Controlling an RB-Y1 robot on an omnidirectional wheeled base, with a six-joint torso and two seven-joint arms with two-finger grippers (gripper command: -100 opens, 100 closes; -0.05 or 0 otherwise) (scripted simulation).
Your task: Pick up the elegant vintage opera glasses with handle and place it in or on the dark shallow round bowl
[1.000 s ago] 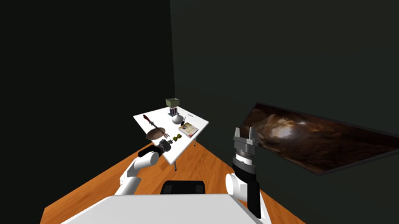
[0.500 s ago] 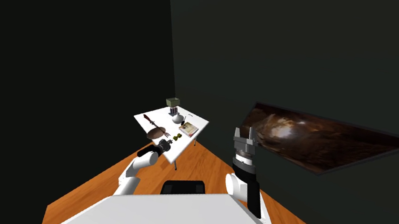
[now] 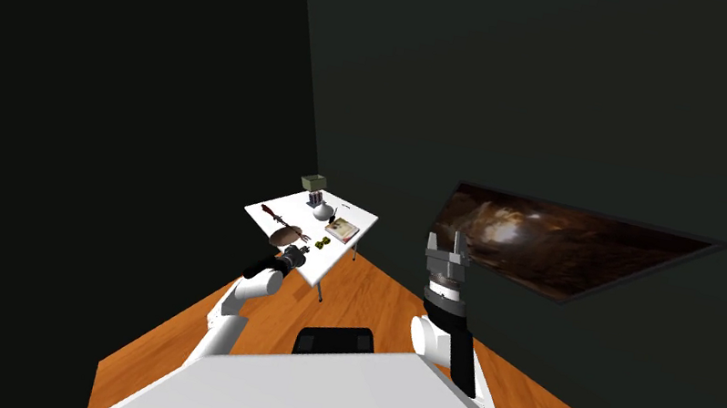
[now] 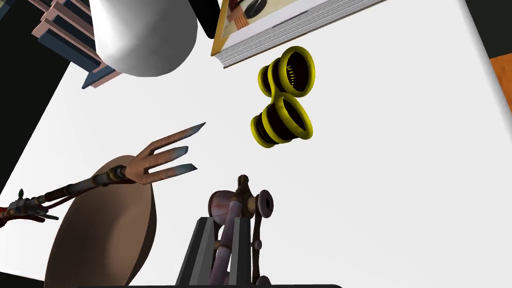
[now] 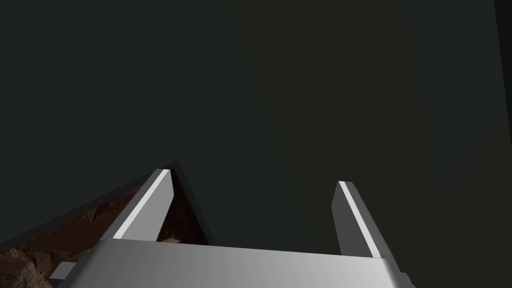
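Orange plank floor (image 3: 390,312) and dark walls surround a small white table (image 4: 400,150). Nearest the body, the right gripper (image 5: 252,176) is raised well apart from the table, with its fingers spread wide and holding nothing. At the table's near edge, the left gripper (image 4: 225,222) has both fingers closed on the handle of the opera glasses (image 4: 220,205), whose mauve barrels and brass fittings project past the fingertips. Whether the glasses clear the tabletop cannot be told. A brown shallow bowl (image 4: 105,230) sits just beside this gripper, apart from the glasses. A long-handled three-tined fork (image 4: 165,162) lies across the bowl's rim. Yellow-rimmed black binoculars (image 4: 285,100) rest nearer the table's middle. Beyond them are a book (image 4: 280,30) and a white vase (image 4: 145,35). A green box (image 3: 314,182) is at the far corner.
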